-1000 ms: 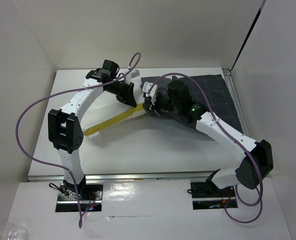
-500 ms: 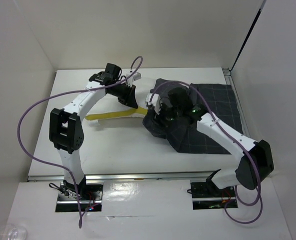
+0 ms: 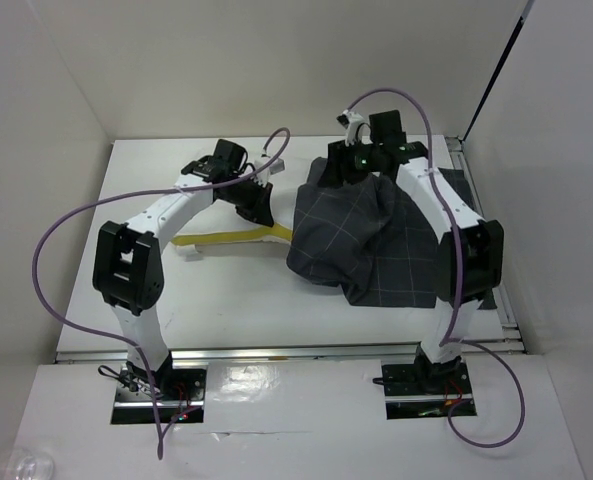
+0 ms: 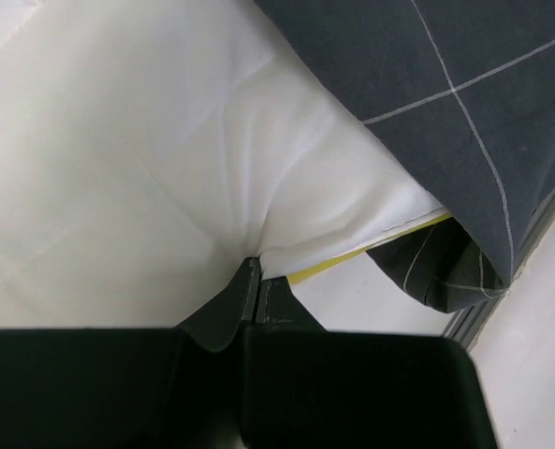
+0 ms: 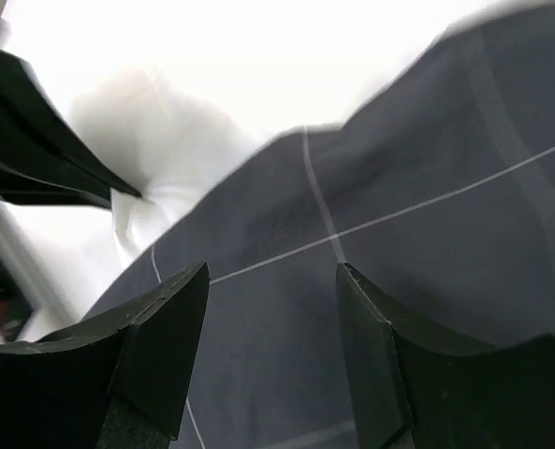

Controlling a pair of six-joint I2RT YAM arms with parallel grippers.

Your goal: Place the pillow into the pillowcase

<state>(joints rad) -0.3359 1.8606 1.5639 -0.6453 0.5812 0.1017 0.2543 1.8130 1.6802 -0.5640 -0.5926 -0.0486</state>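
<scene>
Hidden areas: in the overhead view the large soft white pillow [image 4: 146, 140] is hard to separate from the white table [image 3: 226, 310]. Only its yellow edge band [image 3: 221, 238] stands out. The pillow's right end is covered by the dark charcoal-grey fabric pillowcase [image 3: 366, 240], which has a thin light check grid. Whether that end lies inside the pillowcase or merely under it cannot be told.

The pillowcase lies in a rumpled, folded heap at the right of the table, and its opening is not discernible.

The left gripper [image 4: 258, 281] is fully closed, pinching a puckered fold of pillow fabric beside the band. The right gripper [image 5: 270, 313] hangs over the pillowcase with its fingers spread wide and grips nothing. The right wrist view is partly blurred.
</scene>
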